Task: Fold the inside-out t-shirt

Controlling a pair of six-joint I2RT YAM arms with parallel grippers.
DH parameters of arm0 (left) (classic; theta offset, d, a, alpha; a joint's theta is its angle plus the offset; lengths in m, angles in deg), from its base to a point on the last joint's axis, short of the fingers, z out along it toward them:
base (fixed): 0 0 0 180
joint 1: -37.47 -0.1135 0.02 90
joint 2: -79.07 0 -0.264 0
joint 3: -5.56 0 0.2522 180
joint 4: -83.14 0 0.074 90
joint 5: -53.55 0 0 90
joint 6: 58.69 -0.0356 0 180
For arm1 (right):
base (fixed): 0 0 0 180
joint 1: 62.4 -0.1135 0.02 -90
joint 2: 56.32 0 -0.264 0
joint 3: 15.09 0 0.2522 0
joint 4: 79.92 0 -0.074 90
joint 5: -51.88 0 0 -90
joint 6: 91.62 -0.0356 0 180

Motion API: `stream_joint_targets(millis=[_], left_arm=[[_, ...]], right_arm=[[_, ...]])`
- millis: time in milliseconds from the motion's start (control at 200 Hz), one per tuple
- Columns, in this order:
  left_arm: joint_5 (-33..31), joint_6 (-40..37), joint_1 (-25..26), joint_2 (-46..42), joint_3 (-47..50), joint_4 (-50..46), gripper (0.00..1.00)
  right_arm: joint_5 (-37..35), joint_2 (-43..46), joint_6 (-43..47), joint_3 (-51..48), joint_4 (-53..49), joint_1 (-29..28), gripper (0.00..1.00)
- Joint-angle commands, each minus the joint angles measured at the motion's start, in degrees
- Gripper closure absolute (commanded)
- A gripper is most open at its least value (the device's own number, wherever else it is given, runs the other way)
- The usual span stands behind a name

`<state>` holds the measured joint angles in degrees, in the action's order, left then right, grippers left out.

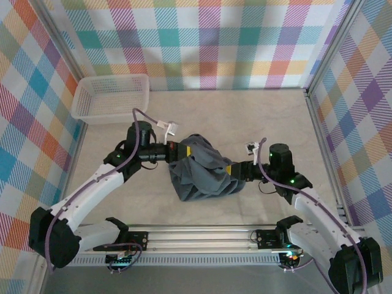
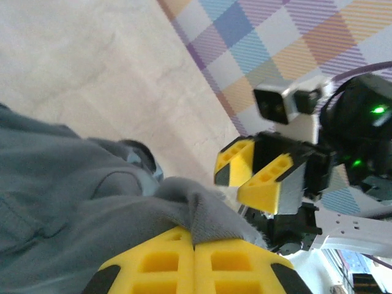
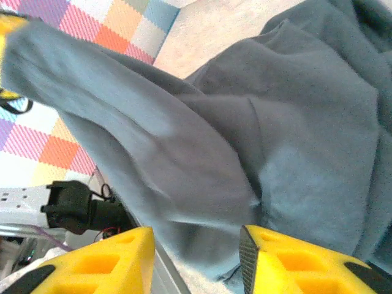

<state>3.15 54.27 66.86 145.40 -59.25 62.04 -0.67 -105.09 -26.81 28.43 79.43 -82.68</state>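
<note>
Inside-out t-shirt (image 1: 199, 174): bunched in a heap at mid-table, toward the near edge. Left gripper (image 2: 195, 260): closed, pinching a fold of the cloth at the heap's left side. Right gripper (image 3: 196, 245): jaws parted at the heap's right side, cloth between the fingers, unclamped. White mesh basket (image 1: 107, 116): far-left corner of the table, well apart.

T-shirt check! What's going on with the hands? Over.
Left hand shut, pinching the t-shirt. Right hand open beside it. T-shirt bunched, not folded. Basket off in the far corner.
</note>
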Motion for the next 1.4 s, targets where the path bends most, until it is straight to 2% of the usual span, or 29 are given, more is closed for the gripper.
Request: stream_joint_targets(millis=[0,70,165,250,330,375,425,460,540,600,660,695,735,805,885,955,1010,1080,1115,1185,1280,1395], left_arm=[[1.6,1.8,1.2,-0.4,-1.1,5.7,1.00],[1.7,1.7,1.8,1.1,-3.0,4.9,1.00],[1.4,0.9,2.7,4.2,-6.2,2.7,1.00],[2.7,0.7,3.4,7.3,-8.1,2.5,1.00],[2.9,0.8,4.1,8.6,-8.9,3.0,1.00],[2.7,0.6,4.4,8.7,-9.3,2.6,1.00],[2.3,0.4,4.5,8.8,-9.6,2.0,1.00],[2.2,0.2,4.6,8.7,-9.7,1.5,1.00],[1.7,-0.2,4.6,8.4,-10.0,0.7,1.00],[1.9,-0.5,4.6,8.5,-10.4,0.4,1.00],[2.2,-0.5,4.6,8.6,-10.7,0.1,1.00],[2.2,-0.5,4.6,8.6,-10.8,0.2,1.00],[2.1,-0.6,4.7,8.5,-10.9,0.2,1.00],[1.1,-1.4,4.7,8.5,-11.2,-1.2,1.00],[-1.2,-4.0,4.7,8.6,-12.4,-5.2,1.00],[-6.4,-6.9,4.6,8.7,-13.5,-10.1,1.00],[-12.4,-9.2,4.1,9.4,-14.3,-13.9,1.00],[-16.7,-11.7,2.5,11.4,-13.3,-13.8,1.00],[-16.4,-11.8,1.3,12.5,-12.0,-11.8,1.00],[-11.0,-8.9,-2.0,14.3,-10.0,-5.2,0.97],[-7.2,-5.7,-3.4,12.4,-8.4,-0.3,0.80],[-6.8,-6.4,-3.4,7.3,-6.6,-2.0,0.63]], right_arm=[[-8.4,2.4,4.3,4.1,-4.0,-0.7,0.46],[-11.8,1.8,7.4,6.7,-5.9,-3.6,0.42],[-17.3,1.4,13.2,8.0,-4.7,-11.5,0.37],[-25.5,-0.1,19.2,6.4,0.3,-18.0,0.34],[-34.5,-3.3,23.9,6.1,5.3,-22.0,0.37],[-39.1,-5.2,25.9,6.0,8.0,-22.8,0.42],[-40.6,-7.2,29.3,6.3,9.6,-23.0,0.48],[-41.9,-8.5,32.7,6.5,10.0,-23.3,0.49],[-41.2,-11.0,39.2,6.9,9.4,-23.4,0.43],[-43.4,-12.7,40.8,7.2,9.9,-23.4,0.37],[-44.6,-13.9,41.8,8.0,10.6,-23.4,0.37],[-45.5,-14.7,41.9,8.4,11.5,-23.4,0.41],[-45.9,-15.6,41.8,9.0,12.3,-23.4,0.52],[-43.3,-16.9,40.8,10.4,12.0,-23.4,0.77],[-37.4,-17.1,38.4,12.7,8.3,-23.3,1.00],[-30.1,-16.5,34.9,14.6,4.4,-23.2,1.00],[-21.0,-15.1,31.7,16.8,1.2,-23.1,1.00],[-9.9,-12.5,24.5,18.3,1.6,-22.2,1.00],[-5.0,-11.1,20.2,18.0,4.9,-21.4,1.00],[2.6,-9.2,11.5,15.7,13.6,-20.0,1.00],[3.2,-8.2,7.1,13.7,17.9,-18.7,1.00],[-3.6,-6.9,7.2,10.7,19.5,-17.4,1.00]])
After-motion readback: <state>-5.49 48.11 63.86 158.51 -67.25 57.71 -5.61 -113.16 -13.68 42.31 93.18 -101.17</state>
